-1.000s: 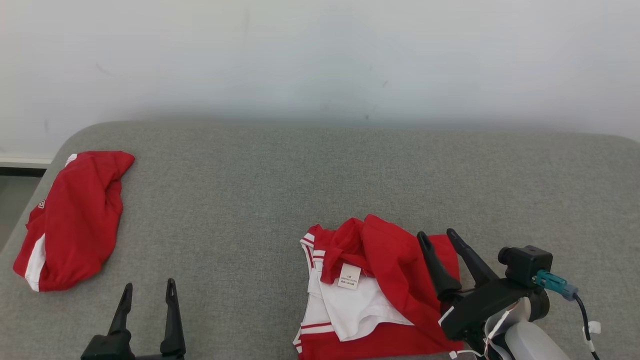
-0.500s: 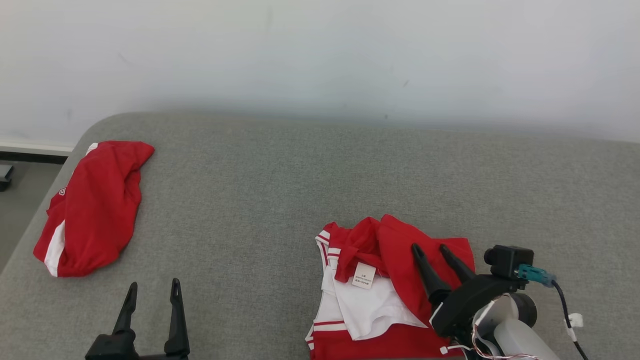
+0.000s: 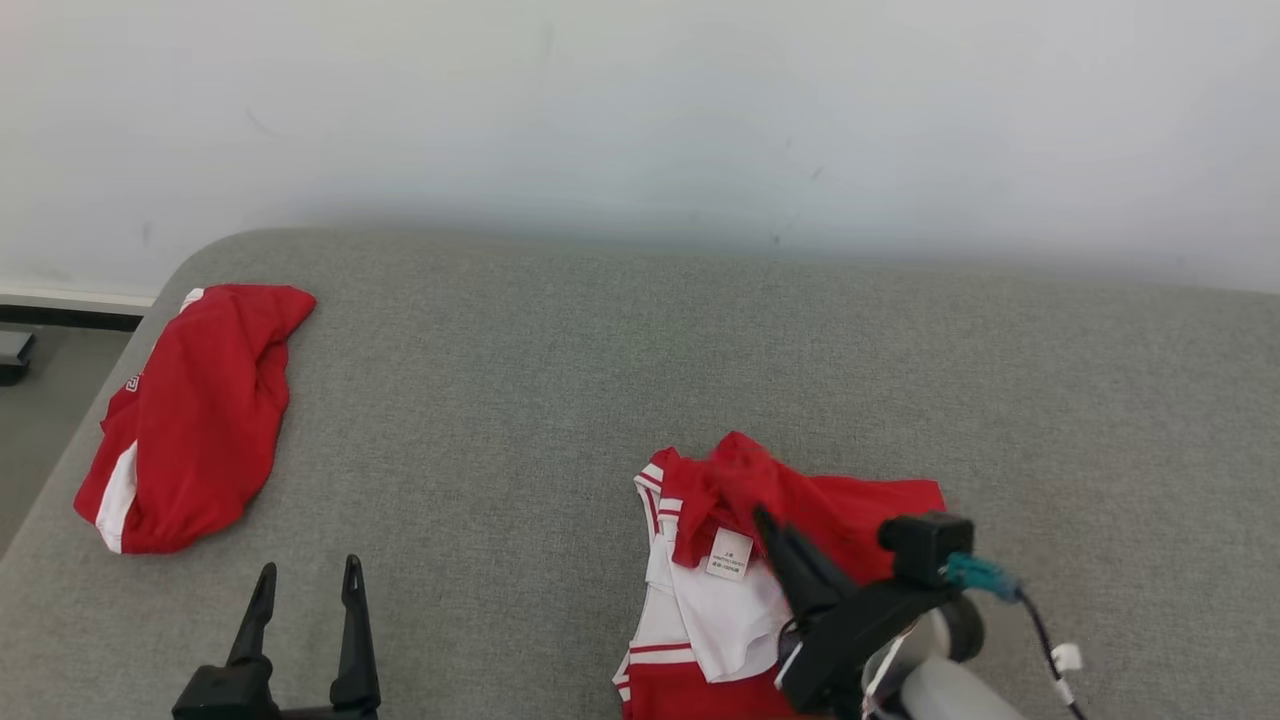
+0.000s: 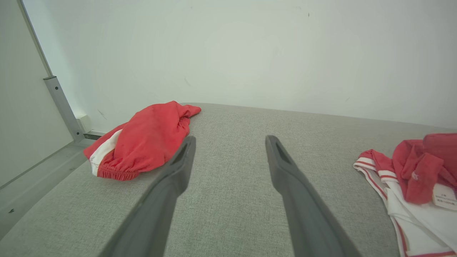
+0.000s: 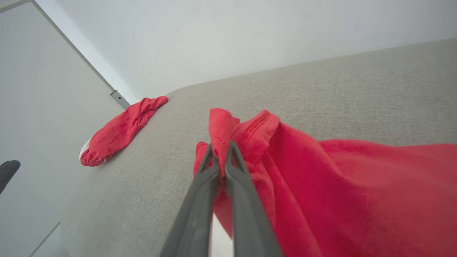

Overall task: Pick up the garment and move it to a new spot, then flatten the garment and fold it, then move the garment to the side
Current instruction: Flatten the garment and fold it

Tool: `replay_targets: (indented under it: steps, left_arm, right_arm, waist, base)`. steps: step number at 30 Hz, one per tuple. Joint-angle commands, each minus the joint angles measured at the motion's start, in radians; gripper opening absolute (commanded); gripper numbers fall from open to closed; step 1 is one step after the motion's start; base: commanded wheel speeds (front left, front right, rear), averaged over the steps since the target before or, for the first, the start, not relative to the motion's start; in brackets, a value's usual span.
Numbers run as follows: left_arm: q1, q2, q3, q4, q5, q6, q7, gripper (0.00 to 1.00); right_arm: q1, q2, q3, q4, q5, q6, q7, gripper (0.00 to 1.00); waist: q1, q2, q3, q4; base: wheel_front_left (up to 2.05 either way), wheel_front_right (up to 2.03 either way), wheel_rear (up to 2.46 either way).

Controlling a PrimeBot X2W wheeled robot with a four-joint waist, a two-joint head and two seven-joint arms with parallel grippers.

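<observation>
The garment point(image 3: 860, 508), red with white panels, striped trim and a white label, lies crumpled on the grey padded surface point(image 3: 560, 380) at the near right. My right gripper point(image 3: 768, 520) reaches over it and is shut on a raised fold of its red fabric. The right wrist view shows the fingers pinching that hemmed fold point(image 5: 221, 150), with the rest of the garment point(image 5: 339, 185) trailing off to the right. My left gripper point(image 3: 305, 572) stands open at the near left, holding nothing. Its fingers point(image 4: 230, 139) point over bare surface, with the garment point(image 4: 410, 175) at their right.
A second red piece with a white stripe point(image 3: 195, 410) lies bunched at the surface's far left corner, close to the rounded edge. Beyond that edge the floor point(image 3: 30, 400) drops away. A pale wall point(image 3: 640, 120) runs along the back.
My right gripper has swung left and down over the garment and shut on a fold of red fabric. The head camera has shifted a little. The left gripper has stayed put.
</observation>
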Motion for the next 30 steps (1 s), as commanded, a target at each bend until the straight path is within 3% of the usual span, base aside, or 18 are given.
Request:
replay_targets:
  steps: [1, 10, 11, 12, 13, 14, 19, 24, 30]
  left_arm:
    - [0.003, -0.004, -0.001, -0.001, 0.007, -0.001, -0.003, 1.0]
    - [-0.024, -0.015, -0.013, 0.019, 0.012, -0.018, -0.003, 1.0]
    - [-0.025, -0.015, -0.013, 0.022, 0.013, -0.016, -0.003, 1.0]
    - [-0.026, -0.015, -0.013, 0.025, 0.013, -0.017, -0.003, 1.0]
    - [-0.026, -0.016, -0.013, 0.026, 0.014, -0.017, -0.003, 1.0]
    - [-0.026, -0.016, -0.012, 0.028, 0.014, -0.017, -0.003, 1.0]
    - [-0.013, -0.014, -0.004, 0.033, 0.011, -0.018, -0.003, 1.0]
    - [0.004, -0.008, 0.005, 0.029, 0.01, -0.014, -0.003, 1.0]
    - [0.024, -0.003, 0.017, 0.017, 0.009, -0.009, -0.003, 1.0]
  right_arm:
    - [0.022, 0.012, 0.027, -0.019, 0.011, -0.003, -0.008, 0.0]
    - [0.07, 0.045, 0.16, -0.051, 0.015, -0.003, 0.011, 0.0]
    - [0.078, 0.05, 0.169, -0.036, 0.02, -0.003, 0.023, 0.2]
    - [0.08, 0.055, 0.178, -0.029, 0.02, -0.003, 0.027, 0.32]
    - [0.079, 0.058, 0.18, -0.024, 0.022, -0.003, 0.023, 0.56]
    - [0.081, 0.057, 0.182, -0.018, 0.024, -0.003, 0.018, 1.0]
    - [0.088, 0.049, 0.2, -0.032, 0.034, -0.003, -0.019, 1.0]
    - [0.093, -0.001, 0.182, -0.087, 0.038, -0.003, -0.074, 1.0]
    - [0.124, -0.066, 0.028, -0.176, -0.011, -0.003, -0.106, 1.0]
  waist:
    - [0.0, 0.0, 0.003, 0.001]
    - [0.0, 0.0, 0.019, 0.028]
    - [0.0, 0.0, 0.018, 0.029]
    - [0.0, 0.0, 0.016, 0.03]
    - [0.0, 0.0, 0.014, 0.031]
    - [0.0, 0.0, 0.012, 0.031]
    - [0.0, 0.0, -0.002, 0.022]
    - [0.0, 0.0, -0.022, 0.002]
    - [0.0, 0.0, -0.036, -0.03]
  base:
    - [0.0, 0.0, 0.0]
    - [0.0, 0.0, 0.0]
    - [0.0, 0.0, 0.0]
    - [0.0, 0.0, 0.0]
    - [0.0, 0.0, 0.0]
    - [0.0, 0.0, 0.0]
    - [0.0, 0.0, 0.0]
    - [0.0, 0.0, 0.0]
    - [0.0, 0.0, 0.0]
